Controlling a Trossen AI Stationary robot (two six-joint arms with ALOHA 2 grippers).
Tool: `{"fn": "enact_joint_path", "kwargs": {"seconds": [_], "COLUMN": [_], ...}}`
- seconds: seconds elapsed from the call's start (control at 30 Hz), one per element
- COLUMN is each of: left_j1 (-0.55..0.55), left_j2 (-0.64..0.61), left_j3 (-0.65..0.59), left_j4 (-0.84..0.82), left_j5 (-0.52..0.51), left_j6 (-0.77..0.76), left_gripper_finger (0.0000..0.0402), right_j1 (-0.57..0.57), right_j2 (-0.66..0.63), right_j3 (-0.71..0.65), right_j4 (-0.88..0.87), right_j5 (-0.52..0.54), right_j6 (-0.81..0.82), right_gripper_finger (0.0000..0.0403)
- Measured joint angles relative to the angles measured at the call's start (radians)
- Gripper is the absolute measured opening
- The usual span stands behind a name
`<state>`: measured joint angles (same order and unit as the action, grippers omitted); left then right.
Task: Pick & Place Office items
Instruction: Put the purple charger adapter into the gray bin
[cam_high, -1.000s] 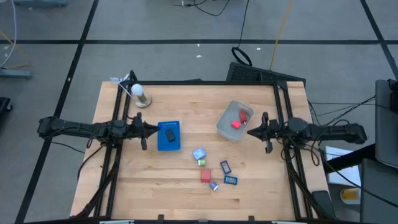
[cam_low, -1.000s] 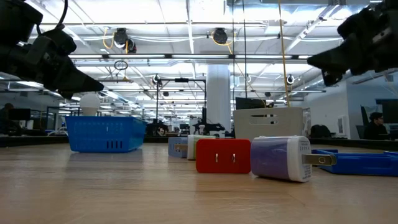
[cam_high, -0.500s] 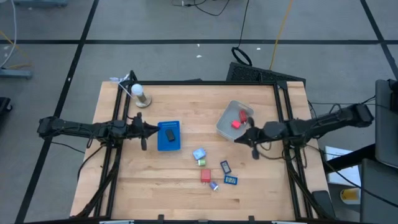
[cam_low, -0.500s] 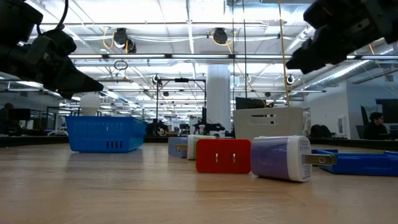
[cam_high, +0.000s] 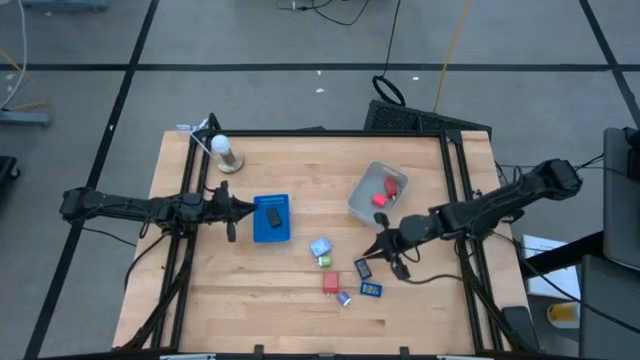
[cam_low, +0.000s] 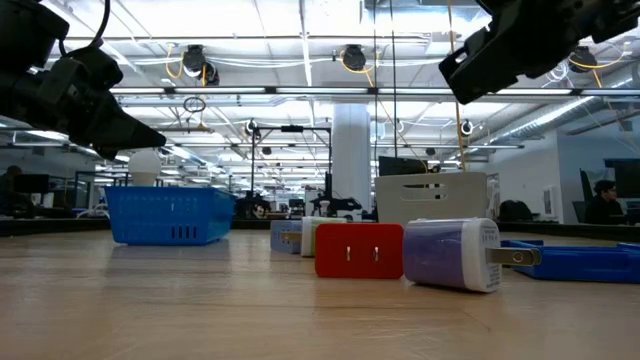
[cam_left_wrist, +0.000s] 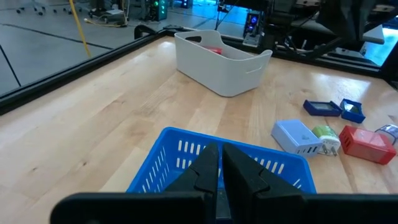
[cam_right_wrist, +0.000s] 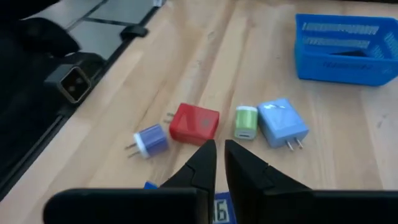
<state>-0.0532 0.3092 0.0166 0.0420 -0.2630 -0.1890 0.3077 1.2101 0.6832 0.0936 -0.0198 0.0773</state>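
Note:
The office items lie in a loose group near the table's middle: a light blue piece (cam_high: 320, 247), a green one (cam_high: 325, 261), a red one (cam_high: 331, 283), a violet-blue one (cam_high: 345, 298) and two dark blue ones (cam_high: 362, 268) (cam_high: 371, 290). A black piece (cam_high: 273, 215) lies in the blue basket (cam_high: 258, 232). Red pieces (cam_high: 381, 199) lie in the grey tub (cam_high: 360, 205). My right gripper (cam_high: 378, 246) (cam_right_wrist: 219, 146) hovers shut above the table beside the dark blue pieces and holds nothing. My left gripper (cam_high: 235, 212) (cam_left_wrist: 221, 148) waits shut at the basket's left side.
A white ball on a small stand (cam_high: 225, 152) sits at the far left corner. Dark frame rails (cam_high: 455, 180) run along the table's left and right sides. A small camera block (cam_right_wrist: 74, 84) stands at the near edge. Bare wood (cam_high: 250, 295) lies at the near left.
My right gripper has swung out from the table's right edge beside the tub, toward the left and the near edge, to a spot above the dark blue pieces, sinking a little as the arm stretched out. My left arm has kept still. No item has moved.

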Motion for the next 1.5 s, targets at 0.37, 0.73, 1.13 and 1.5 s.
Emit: {"fn": "enact_joint_path", "kwargs": {"seconds": [0.37, 0.73, 1.13, 1.5], "left_j1": [0.000, 0.000, 0.000, 0.000], "left_j2": [0.000, 0.000, 0.000, 0.000], "left_j3": [0.000, 0.000, 0.000, 0.000], "left_j4": [0.000, -0.001, -0.001, -0.001], "left_j5": [0.000, 0.000, 0.001, 0.004], "left_j6": [-0.016, -0.024, -0.024, -0.030], "left_gripper_finger": [0.0021, 0.0021, 0.0021, 0.0021], "right_j1": [0.082, 0.156, 0.186, 0.248], "right_j2": [0.176, 0.355, 0.487, 0.596], "right_j3": [0.116, 0.293, 0.531, 0.762], "right_j4": [-0.021, -0.084, -0.508, -0.769], "right_j5": [0.179, 0.159, 0.121, 0.157], "right_j6": [0.133, 0.140, 0.412, 0.545], "right_gripper_finger": [0.0052, 0.0091, 0.0219, 0.0197]}}
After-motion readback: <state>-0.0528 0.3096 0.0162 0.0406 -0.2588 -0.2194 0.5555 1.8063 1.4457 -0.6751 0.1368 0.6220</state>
